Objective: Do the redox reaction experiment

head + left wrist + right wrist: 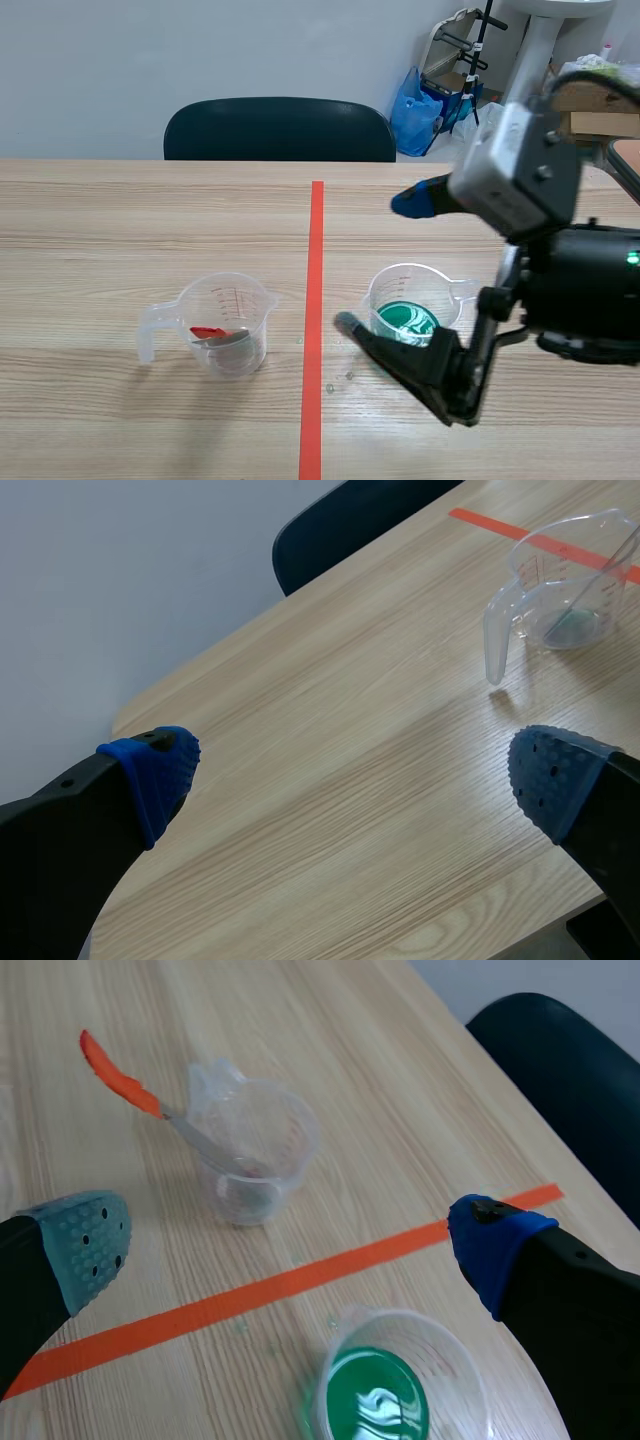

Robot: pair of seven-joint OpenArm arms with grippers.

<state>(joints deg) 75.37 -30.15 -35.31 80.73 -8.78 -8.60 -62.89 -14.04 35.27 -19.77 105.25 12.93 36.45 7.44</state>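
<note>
Both claws released: left gripper [350,770] well clear, right gripper [383,260] above the green-liquid cup [404,312] just right of the tape line [315,300], so carry on left across the tape to the spoon cup [228,322], then grip the red-handled spoon.

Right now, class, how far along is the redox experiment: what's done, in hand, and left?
Done: one measuring cup holds green liquid; the other cup holds a red-handled spoon. In hand: nothing; the right gripper is open above the green liquid, the left gripper open, away from both cups. Left: combining the cups' contents, apparently.
</note>
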